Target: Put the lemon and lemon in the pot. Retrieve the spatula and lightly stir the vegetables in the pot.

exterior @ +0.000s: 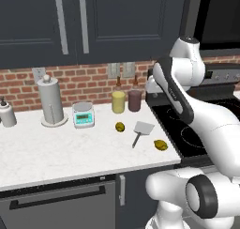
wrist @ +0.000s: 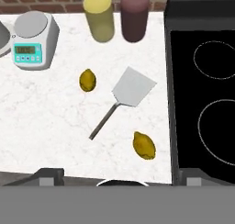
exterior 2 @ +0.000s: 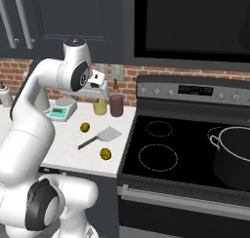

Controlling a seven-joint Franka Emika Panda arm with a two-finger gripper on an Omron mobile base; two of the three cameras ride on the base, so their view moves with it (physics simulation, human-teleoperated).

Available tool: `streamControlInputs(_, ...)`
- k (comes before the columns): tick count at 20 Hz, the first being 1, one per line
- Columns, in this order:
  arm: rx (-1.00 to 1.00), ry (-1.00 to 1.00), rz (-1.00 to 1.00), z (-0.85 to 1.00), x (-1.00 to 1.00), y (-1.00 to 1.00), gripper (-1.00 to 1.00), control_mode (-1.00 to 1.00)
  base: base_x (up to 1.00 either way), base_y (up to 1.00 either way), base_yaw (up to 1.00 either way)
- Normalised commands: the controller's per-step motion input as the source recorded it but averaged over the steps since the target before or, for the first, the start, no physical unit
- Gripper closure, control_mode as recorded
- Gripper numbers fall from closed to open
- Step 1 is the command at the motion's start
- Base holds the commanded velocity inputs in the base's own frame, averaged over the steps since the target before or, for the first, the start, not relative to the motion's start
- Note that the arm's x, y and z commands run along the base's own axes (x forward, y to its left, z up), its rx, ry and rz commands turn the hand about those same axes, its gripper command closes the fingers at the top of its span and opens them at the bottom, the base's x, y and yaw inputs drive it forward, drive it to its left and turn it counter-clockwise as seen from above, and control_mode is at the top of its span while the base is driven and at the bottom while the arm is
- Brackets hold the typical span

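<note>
The pincer [exterior 2: 101,91] is held high above the counter with its jaws spread wide and nothing between them. Directly beneath it the spatula [wrist: 125,95] is seen lying flat on the white marble counter [wrist: 41,122]. One lemon [wrist: 87,80] lies just left of the blade; the other lemon [wrist: 144,145] lies nearer the front edge. The pot [exterior 2: 235,156] stands far off to the right, on the stove [exterior 2: 185,149].

The setting is a kitchen, identified by a black stove [exterior 2: 185,144] at 3 o'clock, a marble counter [exterior: 56,153], a brick backsplash [exterior: 89,82] and dark cabinets [exterior: 70,21] at 12 o'clock.
</note>
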Motion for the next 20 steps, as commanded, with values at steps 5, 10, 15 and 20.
streamControlInputs(5, 0.0, 0.0, 0.0, 0.0, 0.0, 0.0, -1.0, 1.0, 0.0, 0.34, 0.0)
streamControlInputs(10, -0.02, 0.01, 0.0, -0.04, 0.0, 0.0, -1.0, -1.0, 0.0, 0.0, 0.0)
streamControlInputs(15, 0.0, 0.0, 0.0, -0.77, 0.3, 0.16, -1.0, -1.0, 0.0, 0.0, 0.0)
streamControlInputs(20, 0.0, -0.03, 0.0, -0.97, 0.38, 0.47, -1.0, -1.0, 0.0, 0.0, 0.0)
